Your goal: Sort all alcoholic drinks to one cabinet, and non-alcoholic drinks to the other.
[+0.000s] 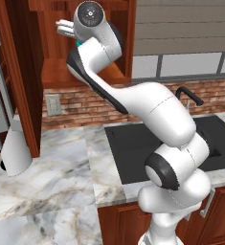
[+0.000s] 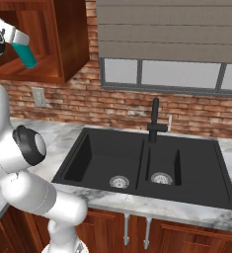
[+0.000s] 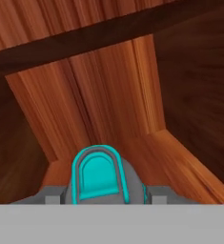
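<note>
My gripper (image 3: pixel 101 196) is shut on the slim teal bottle (image 3: pixel 99 172), which sits between the fingers. In the right base view the teal bottle (image 2: pixel 26 54) hangs tilted just above the bottom board of a reddish-brown wooden wall cabinet (image 2: pixel 68 44), held inside its open front. In the left base view the gripper (image 1: pixel 66 29) reaches into the same cabinet (image 1: pixel 126 57), with a sliver of the teal bottle (image 1: pixel 78 43) behind the wrist. The hand view faces the cabinet's back of vertical planks (image 3: pixel 99 95). I cannot tell whether this is the wide or the narrow cabinet. The black bottles and the green cup are out of view.
Below the cabinet lie a marble counter (image 1: pixel 61 172) and a black double sink (image 2: pixel 147 168) with a black faucet (image 2: pixel 155 121). A brick wall with an outlet (image 1: pixel 53 104) runs behind. The cabinet's door (image 1: pixel 18 81) stands open at the left, above a pale grey object (image 1: pixel 16 149).
</note>
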Robot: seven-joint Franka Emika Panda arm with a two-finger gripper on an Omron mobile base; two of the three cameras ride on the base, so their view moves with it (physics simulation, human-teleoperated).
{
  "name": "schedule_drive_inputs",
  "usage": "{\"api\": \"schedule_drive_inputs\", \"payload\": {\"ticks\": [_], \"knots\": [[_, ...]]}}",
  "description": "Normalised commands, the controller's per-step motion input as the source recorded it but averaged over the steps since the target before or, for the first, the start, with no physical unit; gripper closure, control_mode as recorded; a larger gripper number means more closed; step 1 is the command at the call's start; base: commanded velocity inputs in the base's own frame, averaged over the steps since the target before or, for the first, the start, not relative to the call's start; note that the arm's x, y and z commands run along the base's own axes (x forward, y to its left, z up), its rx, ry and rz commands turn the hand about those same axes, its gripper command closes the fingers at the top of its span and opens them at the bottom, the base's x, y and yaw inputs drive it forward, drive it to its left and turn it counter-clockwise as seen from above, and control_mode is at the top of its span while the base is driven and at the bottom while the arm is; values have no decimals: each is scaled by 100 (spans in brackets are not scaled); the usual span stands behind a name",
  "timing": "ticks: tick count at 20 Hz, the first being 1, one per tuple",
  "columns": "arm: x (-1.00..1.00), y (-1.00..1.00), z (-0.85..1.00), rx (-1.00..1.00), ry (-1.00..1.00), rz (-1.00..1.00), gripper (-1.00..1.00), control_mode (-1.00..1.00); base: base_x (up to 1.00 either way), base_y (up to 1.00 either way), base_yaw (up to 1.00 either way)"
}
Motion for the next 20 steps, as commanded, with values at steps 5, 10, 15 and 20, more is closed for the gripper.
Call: {"api": "schedule_drive_inputs", "payload": {"ticks": [5,10,15,20], "knots": [[0,0,-18,6,9,-2,100,-100,0,0,0],[0,0,-33,4,8,-1,100,-100,0,0,0],[0,0,-28,3,4,0,100,-100,0,0,0],[0,0,-30,1,3,0,100,-100,0,0,0]]}}
